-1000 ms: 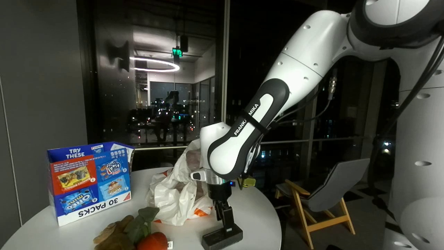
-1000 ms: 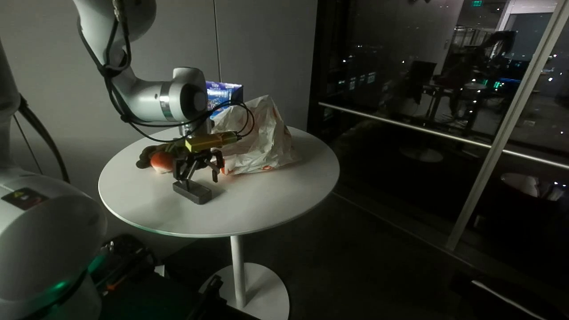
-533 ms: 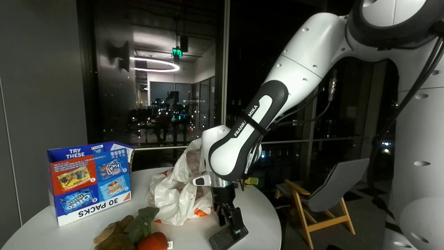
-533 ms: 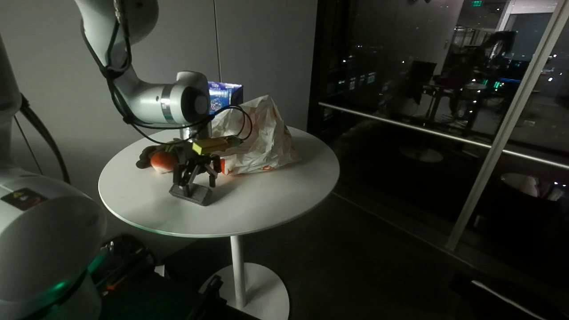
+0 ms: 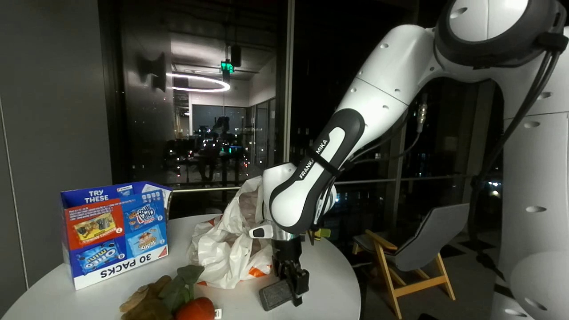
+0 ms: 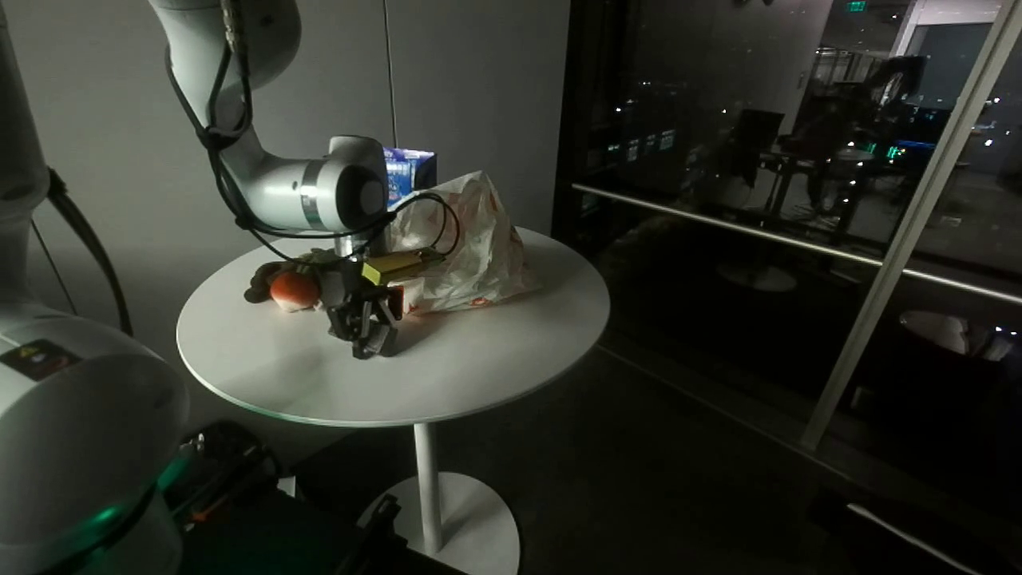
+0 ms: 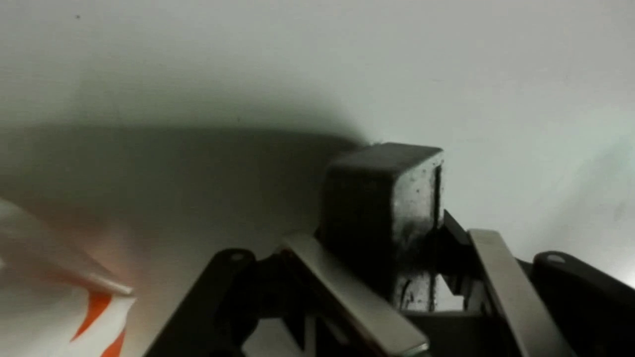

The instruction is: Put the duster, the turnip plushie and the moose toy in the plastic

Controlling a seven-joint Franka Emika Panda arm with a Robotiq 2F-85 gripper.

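Observation:
The duster, a dark grey block, stands tilted between the fingers of my gripper in the wrist view, with a finger against each side. My gripper is shut on it in an exterior view, low over the round table. Whether the duster still touches the tabletop I cannot tell. The turnip plushie, orange-red with green leaves, lies on the table beside the brown moose toy, partly cut off by the frame edge. The plastic, a crumpled white bag, stands behind the gripper.
A blue snack box stands on the table beyond the bag. The round white table ends in a curved edge near the gripper. A window wall runs behind it, and a chair stands on the floor.
The jaws have closed from wide apart onto the duster. The duster has gone from lying flat to tilted on its side. The arm has shifted slightly; plushies and bag look unmoved.

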